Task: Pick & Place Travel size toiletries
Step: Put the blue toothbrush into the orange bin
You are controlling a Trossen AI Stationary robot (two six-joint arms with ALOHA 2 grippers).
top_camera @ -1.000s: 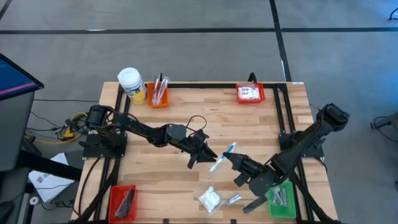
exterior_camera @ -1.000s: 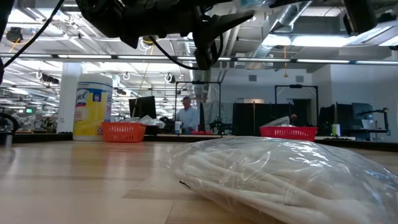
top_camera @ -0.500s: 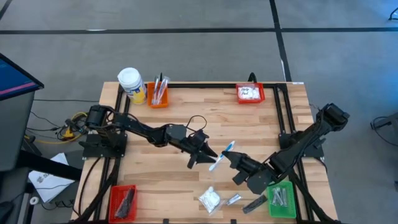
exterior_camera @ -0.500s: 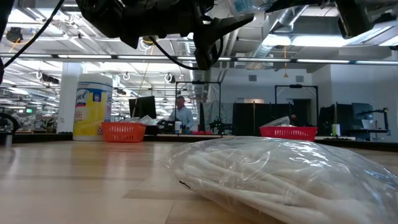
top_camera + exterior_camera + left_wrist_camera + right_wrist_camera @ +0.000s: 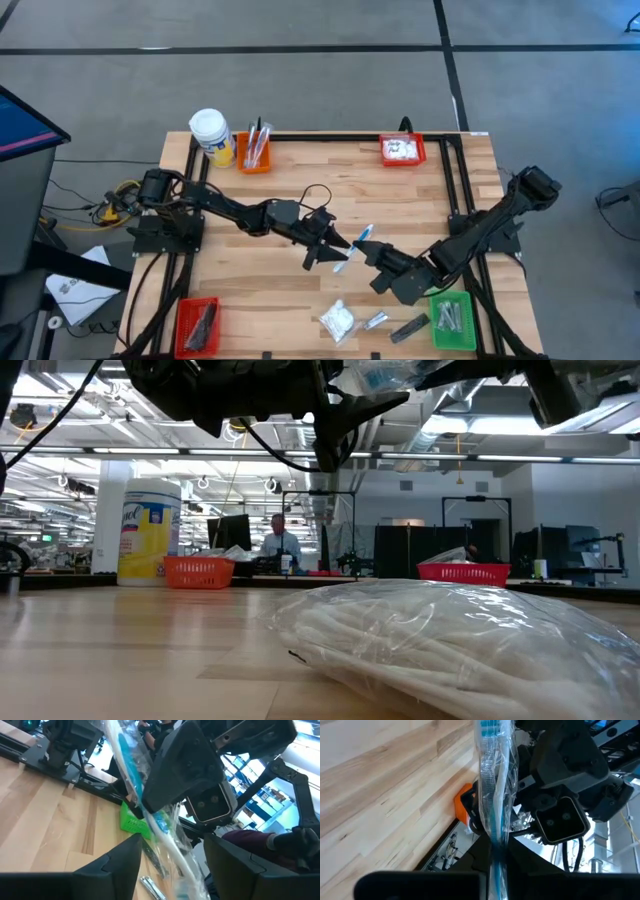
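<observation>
Mid-tabletop (image 5: 260, 290), above the wood: wrapped toothbrush (image 5: 355, 247) pinched near its middle by the closed right gripper (image 5: 367, 258), coming in from 4 o'clock. Left gripper (image 5: 335, 250) reaching from 9 o'clock, fingers (image 5: 107, 865) spread to either side of the toothbrush, no clamp visible. White packet (image 5: 337, 320) lying at 6 o'clock

Showing: four bins (image 5: 402, 150), one yellow jar (image 5: 211, 135), one puffy packet (image 5: 337, 320), one wrapped toothbrush (image 5: 355, 245) sitting in the right gripper (image 5: 368, 258).
</observation>
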